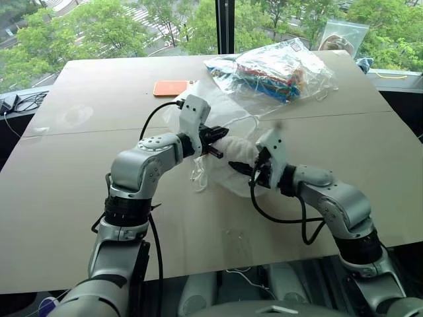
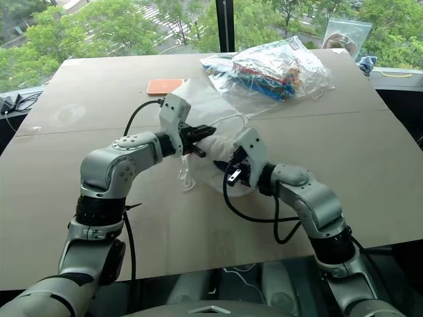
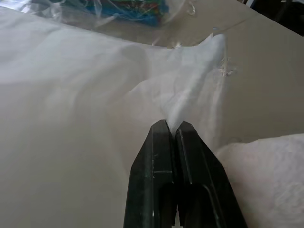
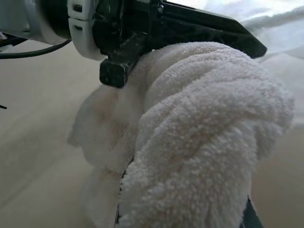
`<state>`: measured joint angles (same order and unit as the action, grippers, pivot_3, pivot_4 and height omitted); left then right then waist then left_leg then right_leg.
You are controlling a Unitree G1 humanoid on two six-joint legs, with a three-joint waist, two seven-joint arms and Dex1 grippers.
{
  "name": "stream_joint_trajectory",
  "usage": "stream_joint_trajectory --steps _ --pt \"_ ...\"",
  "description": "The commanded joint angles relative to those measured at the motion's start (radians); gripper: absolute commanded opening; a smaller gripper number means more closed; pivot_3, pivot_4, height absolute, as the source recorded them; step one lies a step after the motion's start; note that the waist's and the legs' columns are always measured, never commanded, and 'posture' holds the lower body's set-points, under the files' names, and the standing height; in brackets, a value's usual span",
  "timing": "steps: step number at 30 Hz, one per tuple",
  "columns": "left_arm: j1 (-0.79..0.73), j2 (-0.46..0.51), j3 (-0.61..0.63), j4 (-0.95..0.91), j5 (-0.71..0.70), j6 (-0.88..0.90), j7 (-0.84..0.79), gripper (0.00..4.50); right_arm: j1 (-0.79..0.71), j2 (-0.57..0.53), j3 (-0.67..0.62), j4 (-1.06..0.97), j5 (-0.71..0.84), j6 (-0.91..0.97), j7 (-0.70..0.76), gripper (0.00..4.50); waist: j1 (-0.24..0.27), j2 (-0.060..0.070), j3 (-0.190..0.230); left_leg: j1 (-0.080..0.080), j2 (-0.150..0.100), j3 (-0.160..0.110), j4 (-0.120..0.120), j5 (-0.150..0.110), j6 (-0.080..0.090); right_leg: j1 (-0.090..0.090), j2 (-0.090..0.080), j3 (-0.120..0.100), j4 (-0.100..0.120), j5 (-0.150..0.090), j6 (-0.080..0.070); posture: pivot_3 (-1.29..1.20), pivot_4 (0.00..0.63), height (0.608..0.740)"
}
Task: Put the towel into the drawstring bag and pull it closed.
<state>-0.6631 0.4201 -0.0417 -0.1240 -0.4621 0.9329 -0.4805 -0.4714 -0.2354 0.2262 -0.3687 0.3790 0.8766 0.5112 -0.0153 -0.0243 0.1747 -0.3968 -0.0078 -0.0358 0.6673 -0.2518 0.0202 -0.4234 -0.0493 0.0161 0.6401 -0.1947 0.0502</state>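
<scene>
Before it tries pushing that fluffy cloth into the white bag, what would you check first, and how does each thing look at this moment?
1. Left claw pinching the drawstring bag: ok, its fingers are shut on a fold of the thin fabric.
2. Right claw gripping the towel: ok, the towel is bunched up right at that claw.
3. Bag mouth held open wide enough: cannot tell, the opening is not visible.
4. Towel next to the bag: ok, it sits beside the left claw and the fabric.
5. Cords free of tangles: cannot tell, they hang loose near the left claw.
6. Clear plastic bag out of the way: ok, it lies farther back on the table.
</scene>
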Motion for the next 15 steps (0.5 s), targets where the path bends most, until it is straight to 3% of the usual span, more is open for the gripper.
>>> stream_joint_trajectory --steps 1,6,11,15 --pt "-0.01 0.022 0.004 -0.041 -0.014 -0.025 -0.058 0.0 -0.08 0.043 -0.024 0.086 -0.04 -0.027 -0.07 0.05 -0.002 0.0 0.0 0.0 0.0 0.0 0.0 0.0 0.0 0.0 0.0 0.0 0.0 0.0 0.0 0.0 0.15 0.74" --pt "0.03 0.063 -0.001 -0.078 -0.016 -0.023 -0.109 0.0 -0.122 0.104 -0.053 0.236 -0.084 -0.052 -0.146 0.05 -0.002 0.0 0.0 0.0 0.0 0.0 -0.001 0.0 0.0 -0.001 0.0 0.0 0.001 0.0 0.0 0.0 0.15 0.74" --pt "0.089 0.101 -0.004 -0.129 -0.003 -0.041 -0.135 0.0 -0.126 0.222 -0.224 0.361 0.009 -0.075 -0.207 0.05 -0.003 0.0 0.0 -0.002 0.0 0.001 -0.001 0.0 0.0 -0.002 0.0 0.001 0.0 0.0 0.0 0.0 0.15 0.74" --pt "0.088 0.092 0.008 -0.156 -0.02 -0.018 -0.118 0.0 -0.114 0.2 -0.166 0.378 -0.03 -0.122 -0.157 0.05 0.001 0.001 0.0 -0.002 0.0 0.001 -0.001 0.0 0.0 -0.003 0.0 0.001 0.0 0.0 0.0 0.0 0.15 0.74"
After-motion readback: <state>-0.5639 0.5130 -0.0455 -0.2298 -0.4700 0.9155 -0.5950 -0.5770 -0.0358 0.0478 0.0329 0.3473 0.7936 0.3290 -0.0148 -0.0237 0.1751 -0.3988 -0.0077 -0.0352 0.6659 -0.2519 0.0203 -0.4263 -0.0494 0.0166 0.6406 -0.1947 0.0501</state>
